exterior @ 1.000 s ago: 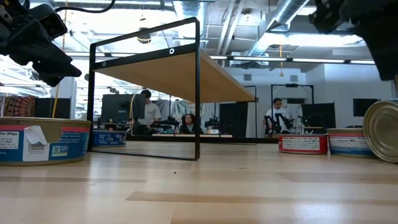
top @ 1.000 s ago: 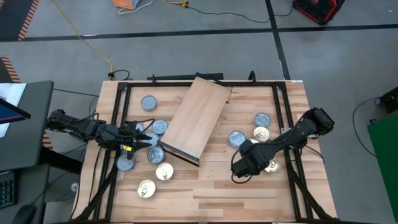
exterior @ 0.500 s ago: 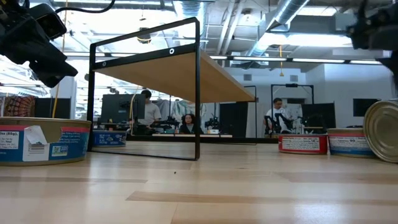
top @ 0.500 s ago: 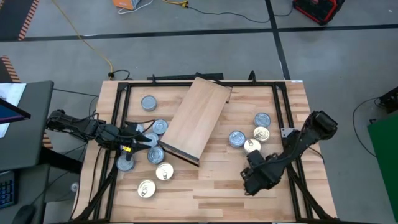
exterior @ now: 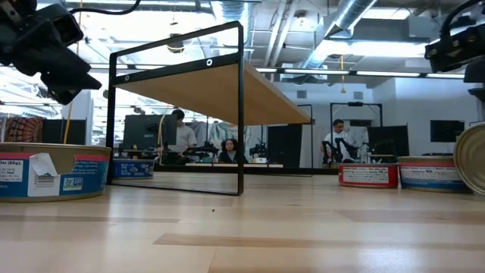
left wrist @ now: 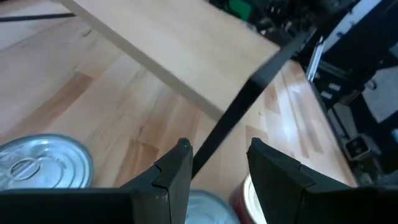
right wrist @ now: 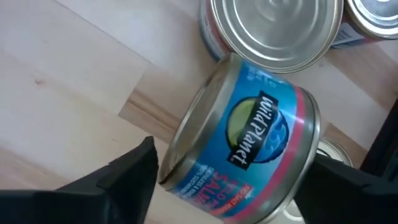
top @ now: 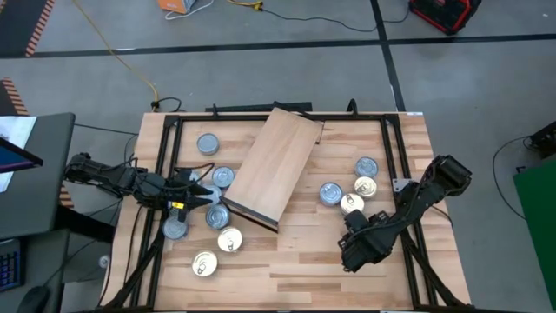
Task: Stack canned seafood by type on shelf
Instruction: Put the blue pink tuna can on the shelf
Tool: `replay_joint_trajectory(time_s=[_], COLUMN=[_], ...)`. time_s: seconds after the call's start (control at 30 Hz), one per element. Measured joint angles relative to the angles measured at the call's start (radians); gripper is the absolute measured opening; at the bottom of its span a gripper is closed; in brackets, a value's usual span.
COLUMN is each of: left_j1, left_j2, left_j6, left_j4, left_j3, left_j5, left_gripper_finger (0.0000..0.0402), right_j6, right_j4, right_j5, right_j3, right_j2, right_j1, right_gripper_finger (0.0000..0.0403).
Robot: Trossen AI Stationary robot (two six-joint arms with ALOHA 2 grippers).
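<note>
Left gripper point(top: 201, 196): jaws parted, empty, above the silver-topped tins point(top: 223, 177) beside the shelf point(top: 274, 165).
Right gripper point(top: 356, 252): jaws wide around a tipped salmon can point(right wrist: 242, 140), not yet clenched.
Risk: the on-edge can may roll out.
Obstacles: neighbouring tin point(right wrist: 277, 31) touching it; frame bar point(left wrist: 249, 106) near the left jaws.

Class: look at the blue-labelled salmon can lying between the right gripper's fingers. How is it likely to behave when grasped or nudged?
The salmon can rests on its curved side, lid edge-on, so a nudge would probably roll it. Its metal wall looks rigid, so the right gripper likely won't dent it. The glossy label may slip against the fingers.
</note>
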Motion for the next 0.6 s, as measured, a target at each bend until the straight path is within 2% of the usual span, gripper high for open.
replay_joint_trajectory(time_s=[0.27,0.37,0.6], left_j1=[0.0,0.0,-0.007], left_j2=[0.112,0.173,0.36], left_j6=[0.095,0.112,0.145], left_j4=[0.21,0.202,0.309], left_j3=[0.004,0.04,0.092], left_j5=[0.008,0.018,0.284], left_gripper_finger=[0.0149,0.0149,0.0149], right_j6=[-0.055,-0.112,-0.336], right_j4=[-0.004,0.016,0.125], right_j5=[-0.002,-0.002,0.073], right_j3=[0.001,0.012,0.086], right_j2=[-0.002,-0.002,-0.002], right_j1=[0.0,0.0,-0.013], right_gripper_finger=[0.0227,0.0213,0.0216])
